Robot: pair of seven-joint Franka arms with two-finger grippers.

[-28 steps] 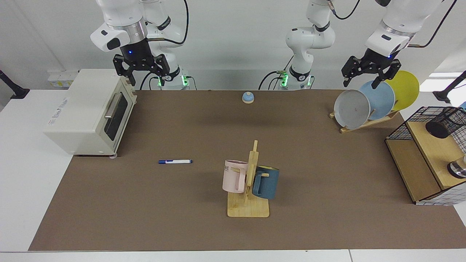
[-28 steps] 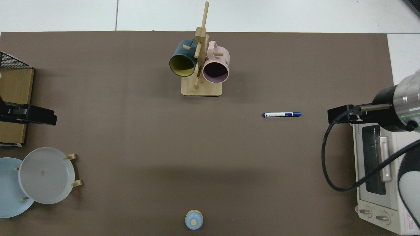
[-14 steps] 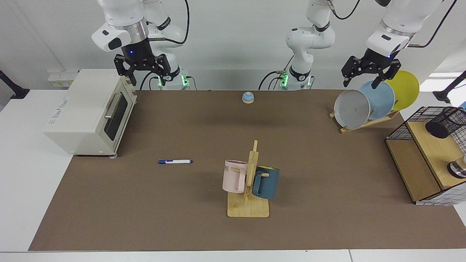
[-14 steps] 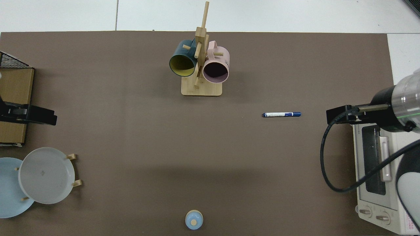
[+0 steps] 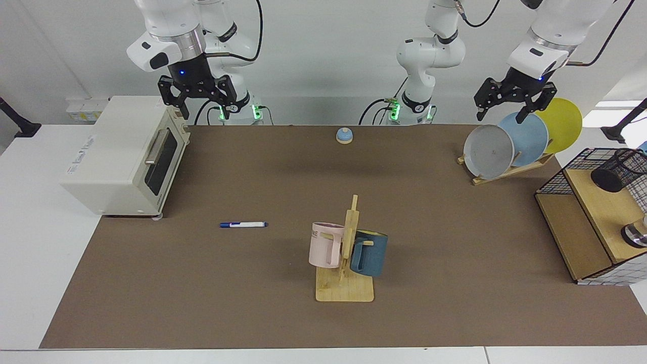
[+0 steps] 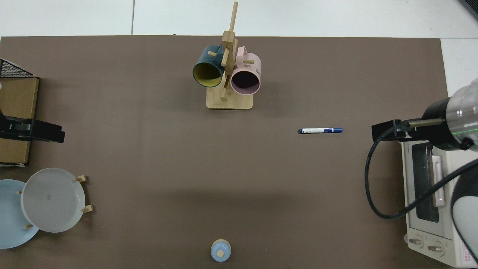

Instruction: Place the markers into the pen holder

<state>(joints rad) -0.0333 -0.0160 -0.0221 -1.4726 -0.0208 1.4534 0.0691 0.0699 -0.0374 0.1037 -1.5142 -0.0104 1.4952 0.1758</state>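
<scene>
I see the brown mat (image 5: 455, 303) covering most of the table, with the white toaster oven (image 5: 119, 156) at its left edge in the facing view. At the far right, the wire rack (image 5: 589, 222) carries the pen holder (image 5: 617, 170), a black mesh cup that seems to lean on the upper wooden shelf. Near the middle stands the mug tree (image 5: 348, 263).

My right gripper (image 5: 197, 101) hangs high beside the oven, pointing down, fingers spread apart and empty. My left gripper (image 5: 513, 105) hovers above the plates (image 5: 520, 139) at the far right, fingers also apart, holding nothing.

The marker (image 5: 243, 224) lies flat on the mat between oven and mug tree, well apart from both. Its long axis runs left-right: blue cap toward the oven, white barrel and small blue tip toward the mug tree.
</scene>
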